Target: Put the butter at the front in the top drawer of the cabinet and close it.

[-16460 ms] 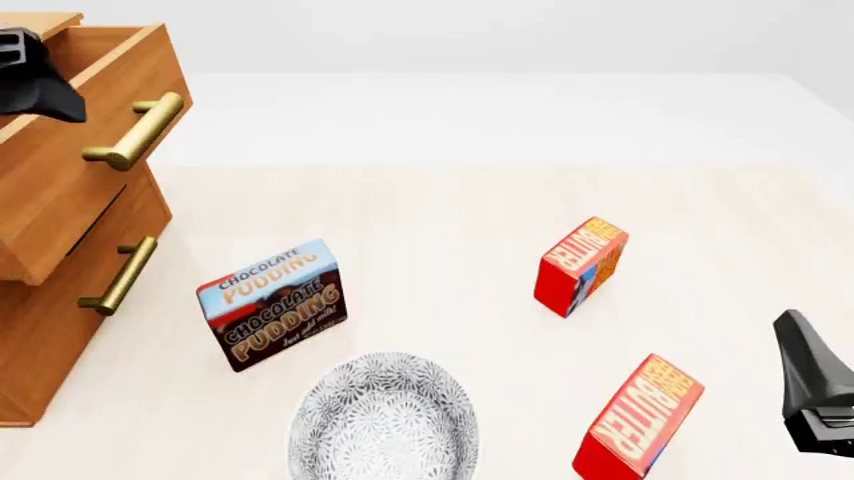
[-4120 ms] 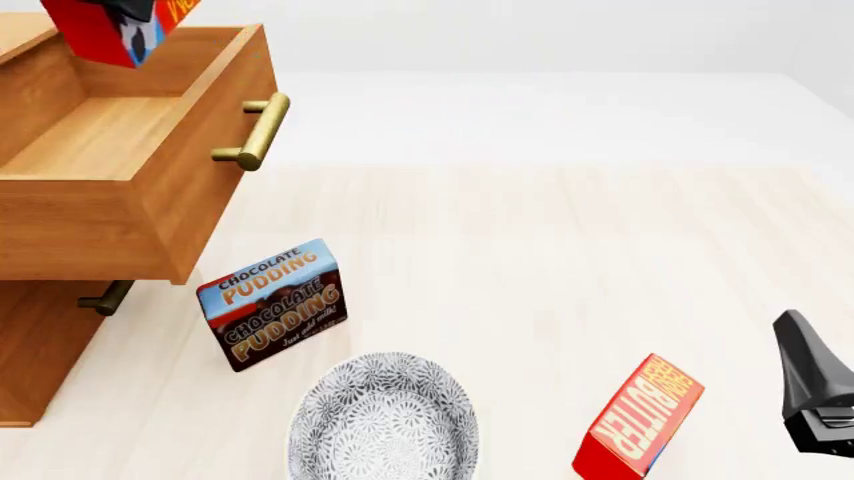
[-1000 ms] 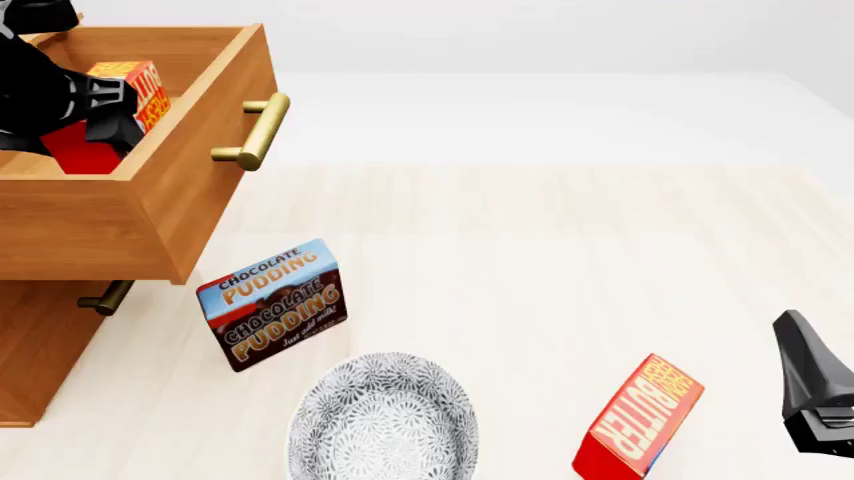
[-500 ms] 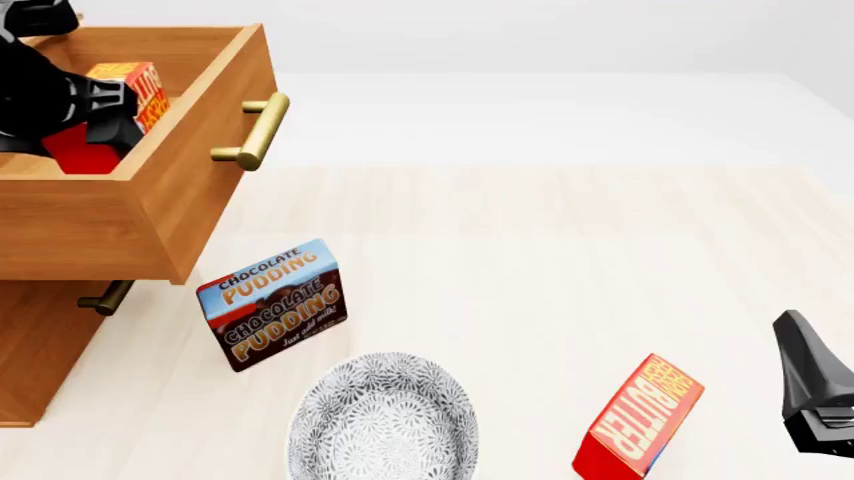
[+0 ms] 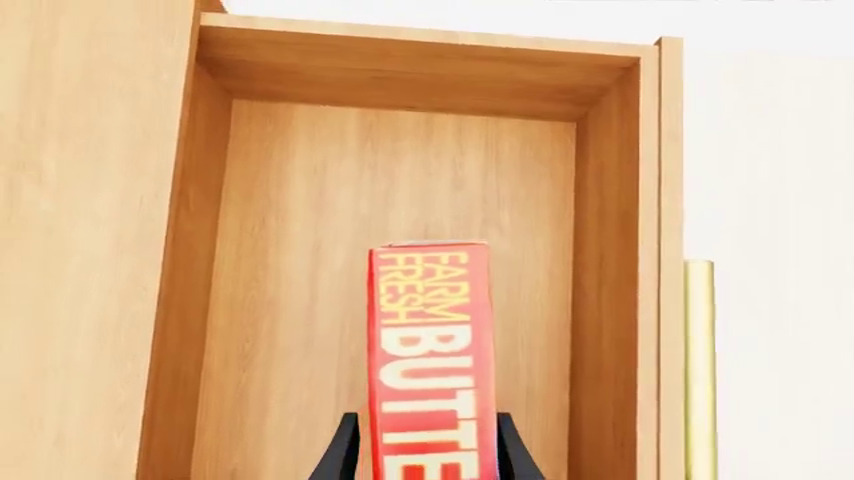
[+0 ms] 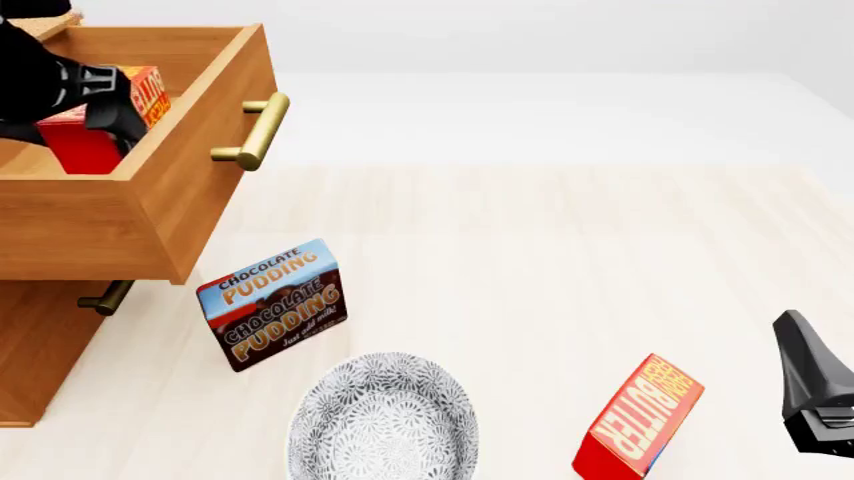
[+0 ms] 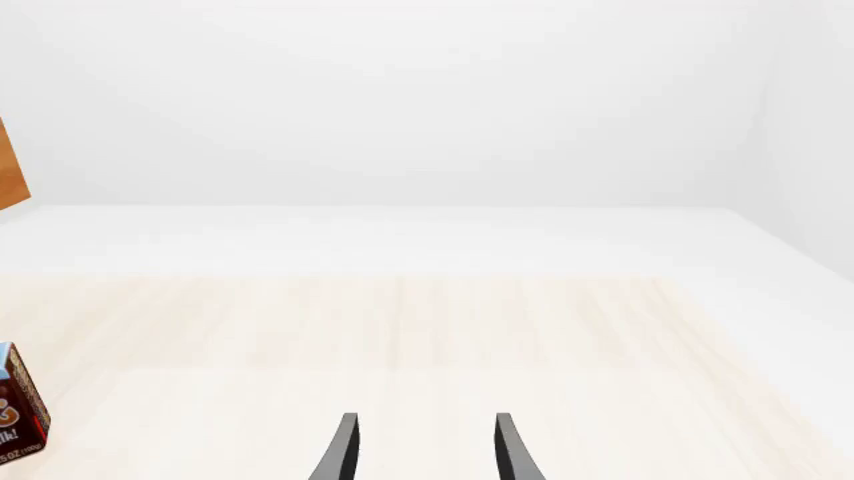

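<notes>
Since the last frame, we see the butter [image 6: 96, 125] raised slightly inside the open top drawer [image 6: 174, 200]; all else is unchanged. Nearest, the right gripper [image 7: 422, 450] rests with jaws apart, empty, beside a second butter box [image 6: 638, 418] on the table [image 6: 561, 260]. Farther off, the left gripper [image 5: 422, 455] clamps the butter; its arm hides part of the box. The cabinet [image 6: 40, 350] is cut off at the frame edge.

Red butter box [image 5: 430, 360] with yellow-orange lettering between black jaws. Warm brown wooden top drawer [image 6: 187, 180], brass bar handle [image 6: 254, 130]. Chocolate Pudding box [image 6: 274, 303] brown and blue. Bowl [image 6: 384, 420] grey-white speckled. Pale wood-grain tabletop [image 6: 561, 250].
</notes>
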`<act>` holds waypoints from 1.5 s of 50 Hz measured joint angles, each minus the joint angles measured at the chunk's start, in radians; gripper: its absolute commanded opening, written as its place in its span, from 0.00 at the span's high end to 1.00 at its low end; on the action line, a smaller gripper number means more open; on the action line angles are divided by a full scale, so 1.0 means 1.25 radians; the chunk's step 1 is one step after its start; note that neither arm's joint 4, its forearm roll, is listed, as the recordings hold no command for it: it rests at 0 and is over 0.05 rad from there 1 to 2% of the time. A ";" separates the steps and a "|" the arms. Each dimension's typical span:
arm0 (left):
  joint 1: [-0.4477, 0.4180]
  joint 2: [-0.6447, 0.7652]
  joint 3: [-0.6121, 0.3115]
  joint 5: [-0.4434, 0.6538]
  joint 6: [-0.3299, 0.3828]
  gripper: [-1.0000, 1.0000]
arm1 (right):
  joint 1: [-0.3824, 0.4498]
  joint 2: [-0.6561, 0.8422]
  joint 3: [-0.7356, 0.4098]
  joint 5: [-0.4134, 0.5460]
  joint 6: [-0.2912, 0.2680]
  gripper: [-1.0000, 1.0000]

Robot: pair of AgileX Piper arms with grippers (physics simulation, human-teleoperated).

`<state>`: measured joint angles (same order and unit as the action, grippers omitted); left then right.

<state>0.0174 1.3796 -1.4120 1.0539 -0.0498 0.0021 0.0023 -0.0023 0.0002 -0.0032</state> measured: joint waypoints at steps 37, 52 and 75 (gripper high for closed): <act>0.004 -0.042 -0.104 0.102 0.051 0.00 | 0.000 0.000 0.000 0.000 0.000 0.00; -0.010 -0.068 -0.142 0.128 0.103 0.00 | 0.000 0.000 0.000 0.000 0.000 0.00; -0.075 -0.106 -0.200 0.133 0.184 0.00 | 0.000 0.000 0.000 0.000 0.000 0.00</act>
<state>-0.0761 1.2476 -1.6615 1.2200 0.1802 0.0021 0.0023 -0.0023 0.0002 -0.0032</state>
